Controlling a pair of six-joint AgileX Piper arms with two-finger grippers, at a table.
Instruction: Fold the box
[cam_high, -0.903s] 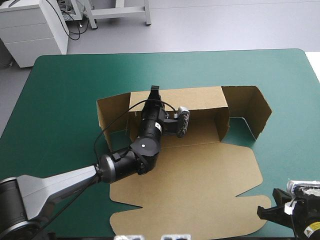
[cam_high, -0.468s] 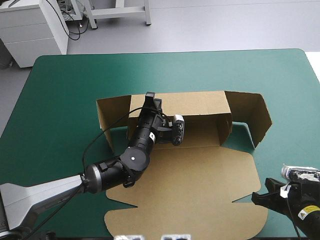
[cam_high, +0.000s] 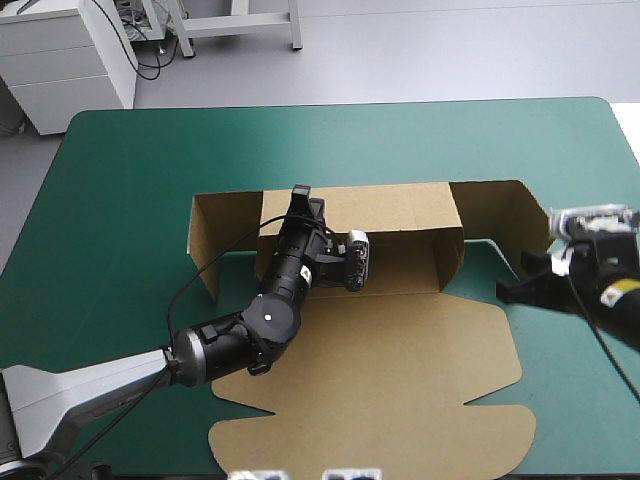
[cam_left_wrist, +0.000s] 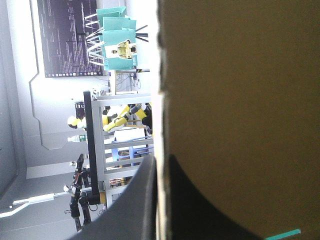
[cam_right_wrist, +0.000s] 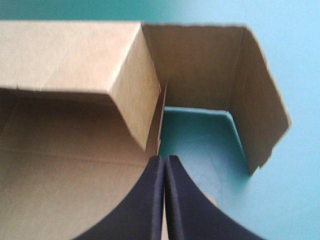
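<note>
Ahead of left tool, box wall hides most of table.

A big bench with a teal-green cover stands on a smooth, pale grey floor. Far ahead of the left tool, past the bench's far edge, are a white cabinet with drawers, white metal legs and black cables on the floor.
</note>
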